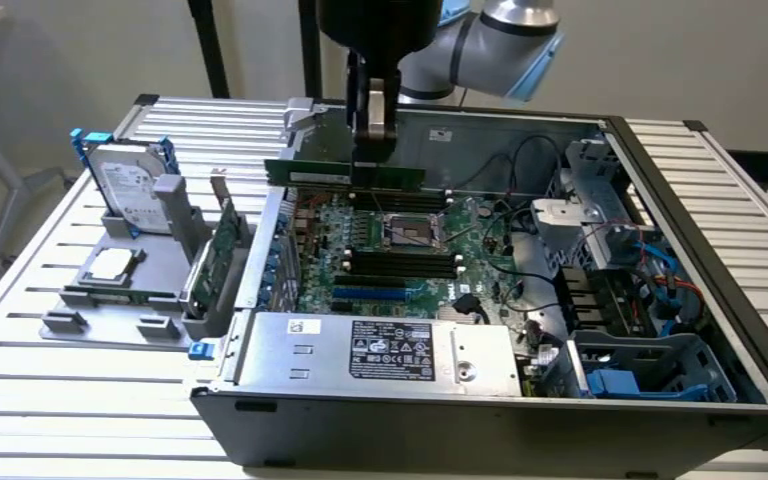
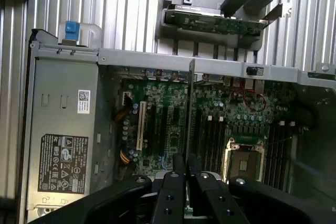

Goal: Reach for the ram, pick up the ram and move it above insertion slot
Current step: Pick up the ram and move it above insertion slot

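A: Right, status of gripper point(image 1: 372, 150)?

B: Clenched on the ram point(image 1: 345, 173). Stick is held flat-side on, long edge level, above the far part of the board point(image 1: 398, 250), over the open case point(image 1: 704, 300).

A: Touching the slots point(image 1: 398, 265)?

B: No. Ram hangs clear of them; black slots lie below and nearer, beside the CPU socket point(image 1: 408, 232). Wrist view: fingers point(image 2: 173, 192) pinched together, ram point(image 2: 189, 108) seen edge-on as a thin line running across the board point(image 2: 168, 119) toward the case wall.

A: Other items?

B: PSU point(image 1: 377, 350) w/ label at near side of case. Blue drive cage point(image 1: 631, 375) near right corner. Outside the case, exterior view's left: grey tray point(image 1: 104, 300) on slatted table point(image 1: 37, 400), holding hard drive point(image 1: 131, 185) upright, wider green card point(image 1: 217, 260) on edge, a CPU point(image 1: 111, 263) lying flat.

A: Arm?

B: Arm point(image 1: 491, 40) comes down from far side, over the case's back wall.
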Available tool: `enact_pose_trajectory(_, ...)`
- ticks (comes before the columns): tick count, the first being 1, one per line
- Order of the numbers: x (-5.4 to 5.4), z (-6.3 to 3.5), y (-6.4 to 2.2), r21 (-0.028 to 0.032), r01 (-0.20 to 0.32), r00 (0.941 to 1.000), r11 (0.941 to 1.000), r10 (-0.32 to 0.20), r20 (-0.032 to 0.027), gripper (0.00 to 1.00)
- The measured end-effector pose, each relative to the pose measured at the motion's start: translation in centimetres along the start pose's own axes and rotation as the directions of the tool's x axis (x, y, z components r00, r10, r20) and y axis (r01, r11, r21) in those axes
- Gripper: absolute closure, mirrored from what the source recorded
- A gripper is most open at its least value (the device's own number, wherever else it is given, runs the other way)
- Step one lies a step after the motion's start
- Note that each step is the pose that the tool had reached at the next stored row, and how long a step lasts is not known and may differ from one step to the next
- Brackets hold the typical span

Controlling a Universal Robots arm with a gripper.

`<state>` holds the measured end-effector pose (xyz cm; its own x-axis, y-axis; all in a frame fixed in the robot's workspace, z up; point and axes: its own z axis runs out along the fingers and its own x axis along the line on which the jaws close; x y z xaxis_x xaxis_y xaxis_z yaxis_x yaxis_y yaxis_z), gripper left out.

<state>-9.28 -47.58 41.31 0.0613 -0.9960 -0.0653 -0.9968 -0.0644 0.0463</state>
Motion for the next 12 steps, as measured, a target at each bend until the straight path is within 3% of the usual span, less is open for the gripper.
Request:
enact_pose_trajectory(5,-0.9,0.08,-2.04,0.0001,0.000,1.0000,1.0000,0.000,-0.0001,0.86)
enact_pose_trajectory(12,-3.1,0.48,-4.11,-0.0001,0.000,1.0000,1.0000,0.000,-0.0026,0.86)
